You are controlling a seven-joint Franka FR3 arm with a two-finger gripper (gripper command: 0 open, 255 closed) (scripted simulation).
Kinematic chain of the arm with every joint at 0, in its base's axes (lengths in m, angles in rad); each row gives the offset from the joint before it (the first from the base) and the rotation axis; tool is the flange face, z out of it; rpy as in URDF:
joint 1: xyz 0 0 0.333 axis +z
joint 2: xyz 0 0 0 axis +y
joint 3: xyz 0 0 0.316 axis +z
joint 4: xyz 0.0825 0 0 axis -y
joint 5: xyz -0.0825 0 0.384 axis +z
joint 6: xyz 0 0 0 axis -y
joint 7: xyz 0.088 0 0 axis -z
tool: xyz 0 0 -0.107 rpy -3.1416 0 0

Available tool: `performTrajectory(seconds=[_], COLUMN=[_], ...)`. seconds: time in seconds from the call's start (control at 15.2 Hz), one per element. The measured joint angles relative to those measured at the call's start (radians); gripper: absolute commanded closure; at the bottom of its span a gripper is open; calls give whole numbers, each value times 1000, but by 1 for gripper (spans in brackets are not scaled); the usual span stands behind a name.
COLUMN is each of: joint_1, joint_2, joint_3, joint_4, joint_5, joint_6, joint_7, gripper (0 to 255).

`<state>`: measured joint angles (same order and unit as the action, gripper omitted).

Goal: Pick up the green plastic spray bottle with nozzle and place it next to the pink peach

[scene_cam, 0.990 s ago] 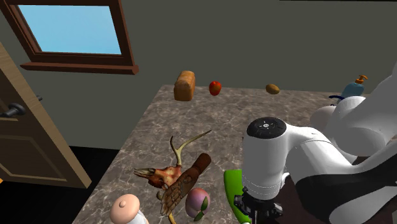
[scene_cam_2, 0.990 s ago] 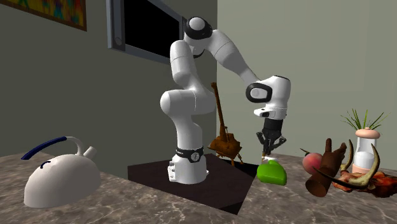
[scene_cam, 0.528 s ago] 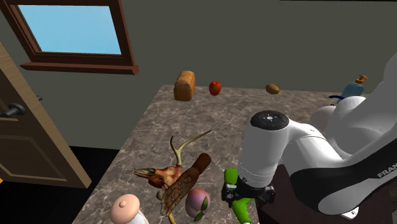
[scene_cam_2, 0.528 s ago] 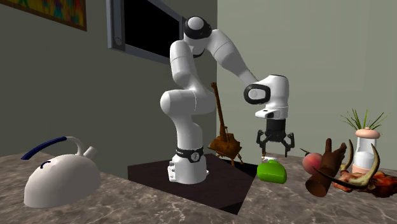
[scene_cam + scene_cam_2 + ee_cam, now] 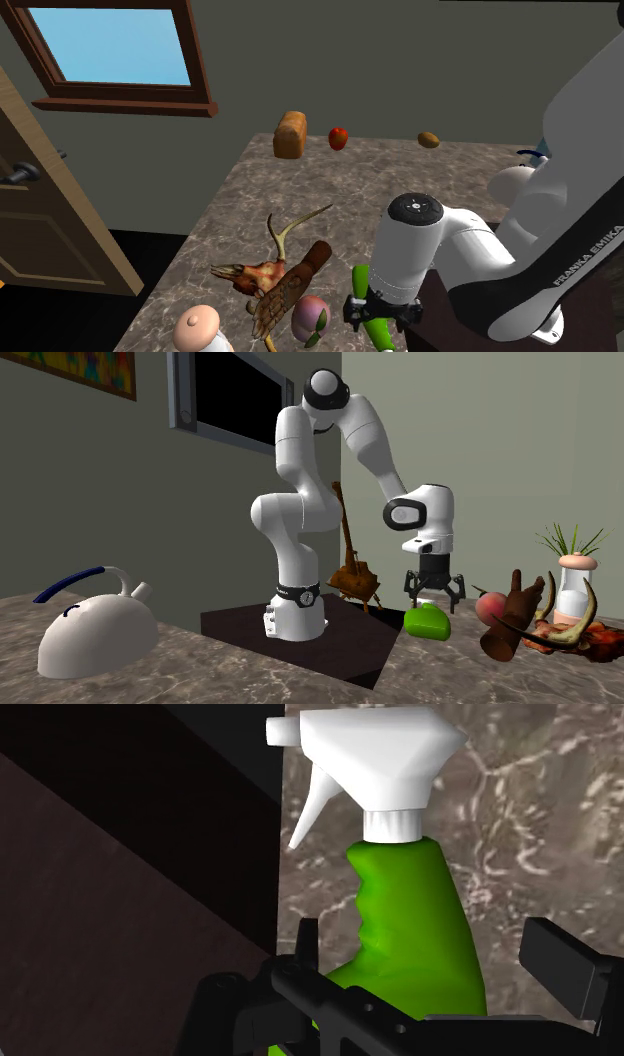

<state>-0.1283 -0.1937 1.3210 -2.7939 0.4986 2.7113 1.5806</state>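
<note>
Green spray bottle (image 5: 415, 939) lies on its side on the brown marbled countertop (image 5: 400, 170). Its white trigger nozzle (image 5: 375, 754) points away from the hand, and its body lies just beside the edge of the dark stand (image 5: 300, 637). We see the black gripper (image 5: 433, 596) hanging straight down over the bottle's body with its jaws wide. In the wrist view one finger (image 5: 305, 939) stands on the stand's side of the green body and the other on the opposite side. A sliver of counter shows between each finger and the plastic, so neither touches it and the bottle is not held. We cannot tell whether the tips reach the counter.

The pink peach (image 5: 310, 318) sits near the bottle, on its left in the shoulder view and on its right in the second exterior view, with a strip of counter between them. Just beyond the peach we find a brown log (image 5: 310, 262) tangled with a pale antler (image 5: 290, 232), and past those a baby bottle (image 5: 197, 325) with a pink teat.

At the far end of the counter a loaf of bread (image 5: 291, 134) and a red apple (image 5: 338, 137) stand near each other. A white kettle (image 5: 95, 627) with a blue handle rests well apart from the stand, on the second exterior view's left. Above the shoulder view's left, a wooden-framed window (image 5: 115, 50) shows blue sky over a wooden door (image 5: 40, 210).
</note>
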Motion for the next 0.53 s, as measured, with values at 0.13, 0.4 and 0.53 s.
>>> performTrajectory(seconds=[0.13, 0.4, 0.53], joint_1=[-18, -25, -25], joint_2=[12, 17, 17], joint_3=[15, 21, 21], joint_4=[-2, -2, -2], joint_5=[-13, -19, -19], joint_6=[13, 18, 18], joint_7=[8, 11, 11], gripper=[0, 0, 255])
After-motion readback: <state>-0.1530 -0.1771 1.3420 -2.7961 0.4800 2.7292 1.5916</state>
